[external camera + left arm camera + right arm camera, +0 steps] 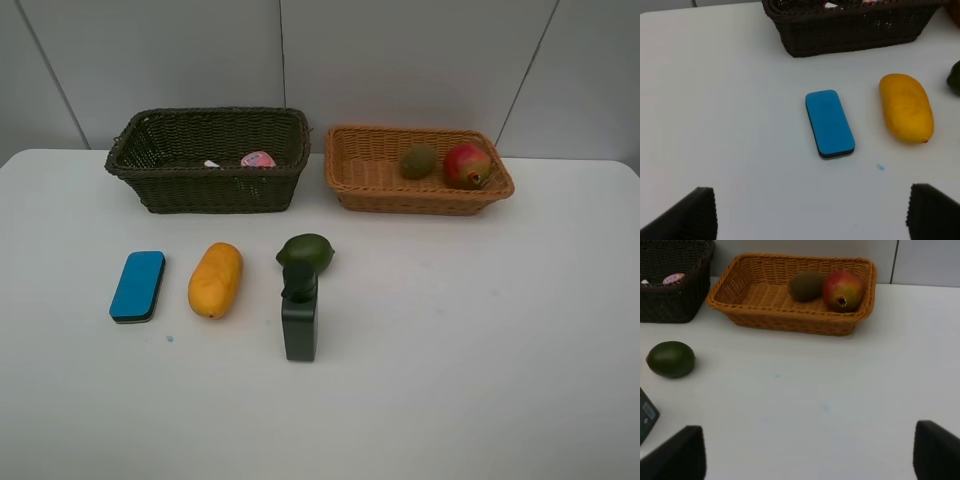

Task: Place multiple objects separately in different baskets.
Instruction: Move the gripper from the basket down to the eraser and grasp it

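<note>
White table [480, 350]: eraser [830, 124] in L-wrist view, kiwi [806, 285] in R-wrist

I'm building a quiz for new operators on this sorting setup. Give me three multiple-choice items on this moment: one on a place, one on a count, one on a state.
1. Where is the kiwi?
A) alone in a basket
B) in the orange-tan basket, beside the pomegranate
C) outside both baskets

2. How many items lie on the table outside the baskets?
A) two
B) four
C) six

3. How does the left gripper stand?
A) shut on an item
B) shut on nothing
C) open, holding nothing

Answers:
1 B: kiwi and pomegranate share the orange-tan basket.
2 B: eraser, mango, avocado and dark green bottle.
3 C: its fingers stand far apart with nothing between them.
</note>
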